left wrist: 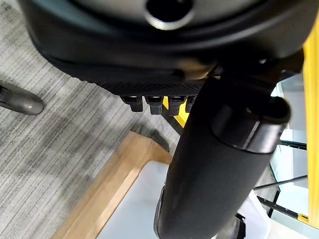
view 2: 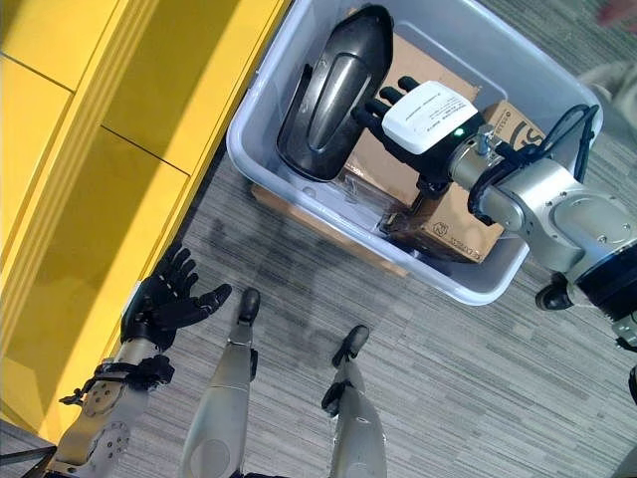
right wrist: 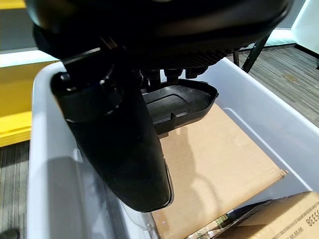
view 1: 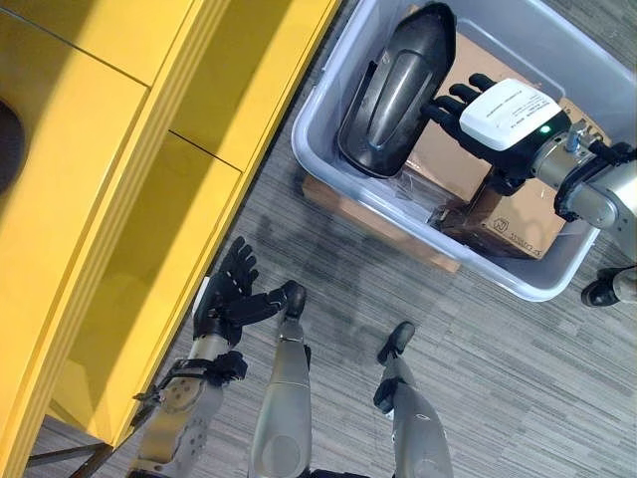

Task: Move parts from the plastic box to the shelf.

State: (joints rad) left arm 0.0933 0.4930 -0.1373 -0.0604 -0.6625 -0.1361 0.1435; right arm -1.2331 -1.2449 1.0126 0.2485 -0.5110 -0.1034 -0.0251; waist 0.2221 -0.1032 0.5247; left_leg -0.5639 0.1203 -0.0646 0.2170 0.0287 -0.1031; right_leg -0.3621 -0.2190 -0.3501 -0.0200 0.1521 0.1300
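Down low by the yellow shelf (view 1: 149,149), left hand (view 1: 227,297) hangs open and empty, while the black part (view 1: 393,90) leans inside the box (view 1: 328,159), right hand's (view 1: 468,115) straight fingers just beside it.

Grey striped carpet floor (view 1: 498,378) runs underneath everything. A flat light-brown wooden board (view 1: 370,221) lies on it. A black shoe (view 2: 622,85) stands on the carpet further off.

Bright even overhead light, soft shadows on the grey floor (view 1: 478,339), close wrist-view foregrounds out of focus.
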